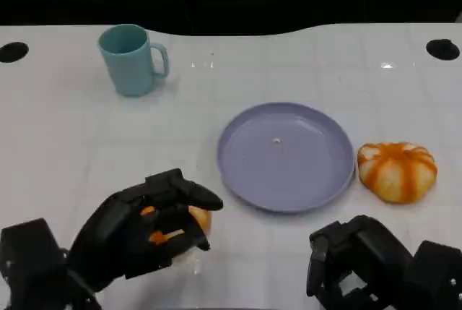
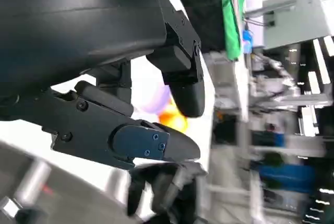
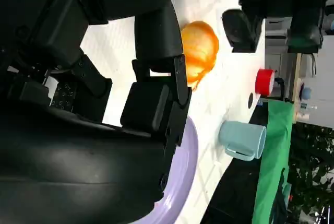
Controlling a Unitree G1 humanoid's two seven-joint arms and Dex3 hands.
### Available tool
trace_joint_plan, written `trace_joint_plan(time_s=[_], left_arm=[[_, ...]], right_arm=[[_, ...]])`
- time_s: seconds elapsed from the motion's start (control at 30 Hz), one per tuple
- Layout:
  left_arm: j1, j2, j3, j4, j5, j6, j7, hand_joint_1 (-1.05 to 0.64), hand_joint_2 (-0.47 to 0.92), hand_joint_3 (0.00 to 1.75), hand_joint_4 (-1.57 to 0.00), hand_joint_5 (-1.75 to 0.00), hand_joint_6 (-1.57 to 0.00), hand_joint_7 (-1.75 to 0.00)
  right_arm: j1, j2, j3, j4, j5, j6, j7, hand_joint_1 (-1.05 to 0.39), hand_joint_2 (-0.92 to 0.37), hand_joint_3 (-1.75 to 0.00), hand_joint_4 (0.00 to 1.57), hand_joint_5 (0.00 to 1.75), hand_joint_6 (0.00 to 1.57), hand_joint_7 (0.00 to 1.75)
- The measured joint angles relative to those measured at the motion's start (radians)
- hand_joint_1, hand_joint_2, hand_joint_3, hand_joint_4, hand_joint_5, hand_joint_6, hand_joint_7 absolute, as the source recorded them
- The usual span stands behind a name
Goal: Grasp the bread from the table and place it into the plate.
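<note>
Lilac plate [image 1: 286,157] lies bare; teal mug [image 1: 132,58] stands apart.

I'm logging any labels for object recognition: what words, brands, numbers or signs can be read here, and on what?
None can be read.
Teal mug: plain, no print visible.
Purple plate: plain, no marking.
Orange-and-white bread: no label.
Left hand and right hand: black shells with no readable lettering.
Shelves and equipment in the left wrist view's background: too blurred to read anything.
</note>
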Motion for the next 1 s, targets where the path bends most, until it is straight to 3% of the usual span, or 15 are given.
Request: trace_joint_plan(time_s=[0.23, 0.3, 0.47, 0.57, 1.0], left_arm=[[-0.002, 0.093, -0.002, -0.152, 0.135, 0.049, 0.084, -0.60, 0.92, 0.08, -0.32, -0.81, -0.46, -0.07], [-0.002, 0.117, -0.006, -0.189, 0.200, 0.052, 0.115, -0.62, 0.92, 0.07, -0.29, -0.76, -0.42, -0.04], [-0.001, 0.193, -0.038, -0.272, 0.428, 0.066, 0.183, -0.67, 0.92, 0.08, -0.30, -0.40, -0.32, 0.00], [-0.002, 0.235, -0.066, -0.327, 0.583, 0.102, 0.207, -0.68, 0.92, 0.08, -0.32, -0.28, -0.28, 0.00], [-0.045, 0.307, -0.211, -0.439, 1.021, 0.261, 0.168, -0.64, 0.90, 0.01, -0.31, -0.17, -0.19, 0.00]], right_arm=[[0.000, 0.000, 0.002, 0.000, -0.004, 0.001, -0.006, -1.05, -0.14, -1.34, 1.53, 1.34, 1.57, 1.08], [-0.001, 0.000, 0.002, 0.000, -0.004, 0.001, -0.008, -1.05, -0.12, -1.36, 1.54, 1.34, 1.57, 1.08], [-0.006, 0.002, 0.001, 0.008, 0.000, 0.002, -0.006, -1.05, -0.09, -1.41, 1.56, 1.32, 1.57, 1.08], [-0.008, 0.003, 0.002, 0.011, 0.000, 0.001, -0.006, -1.05, -0.09, -1.41, 1.56, 1.32, 1.57, 1.07], [0.002, 0.000, 0.004, -0.009, -0.011, -0.002, -0.014, -1.05, -0.11, -1.41, 1.53, 1.33, 1.57, 1.09]])
